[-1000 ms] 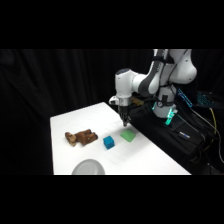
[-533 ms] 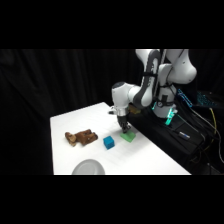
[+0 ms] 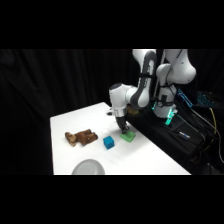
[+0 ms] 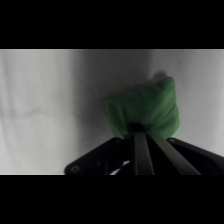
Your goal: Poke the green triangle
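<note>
The green triangle (image 3: 129, 135) lies on the white table (image 3: 65, 122), right of the blue cube. In the wrist view it fills the middle as a light-green block (image 4: 145, 105). My gripper (image 3: 122, 127) has come down from above onto its far-left edge. Seen from the wrist, the two fingers are pressed together into one narrow tip (image 4: 136, 130) that rests against the green block's lower edge. The gripper is shut, with nothing held between its fingers.
A blue cube (image 3: 108, 143) sits just left of the green block. Further left lies a brown plush toy (image 3: 81, 137). A white bowl (image 3: 89, 167) stands at the table's front edge. Black equipment with cables (image 3: 177, 135) borders the table on the right.
The arm has swung left and lowered. The gripper, which hung above the green block, now has its tip down on it. The block, cube and plush have not moved.
</note>
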Tool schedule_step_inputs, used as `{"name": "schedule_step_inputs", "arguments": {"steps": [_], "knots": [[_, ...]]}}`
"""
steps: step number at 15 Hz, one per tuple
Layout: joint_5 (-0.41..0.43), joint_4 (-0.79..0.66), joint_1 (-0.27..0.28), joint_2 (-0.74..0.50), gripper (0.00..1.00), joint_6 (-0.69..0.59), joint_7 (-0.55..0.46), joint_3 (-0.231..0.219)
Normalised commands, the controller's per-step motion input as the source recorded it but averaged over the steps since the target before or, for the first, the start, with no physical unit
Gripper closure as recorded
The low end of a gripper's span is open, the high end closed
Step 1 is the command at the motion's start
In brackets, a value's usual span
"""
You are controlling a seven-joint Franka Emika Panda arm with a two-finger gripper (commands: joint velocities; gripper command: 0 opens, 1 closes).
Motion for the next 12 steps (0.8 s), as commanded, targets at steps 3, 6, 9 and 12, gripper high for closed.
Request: {"name": "schedule_step_inputs", "arguments": {"steps": [3,6,9,12], "knots": [[0.023,-0.23,0.039,-0.55,0.99,-0.25,0.12,-0.001],[-0.035,-0.19,0.135,-0.69,0.99,-0.38,0.25,-0.079],[-0.12,-0.12,0.165,-0.68,0.96,-0.44,0.32,-0.119],[-0.207,-0.09,0.134,-0.64,0.68,-0.42,0.35,-0.103]]}}
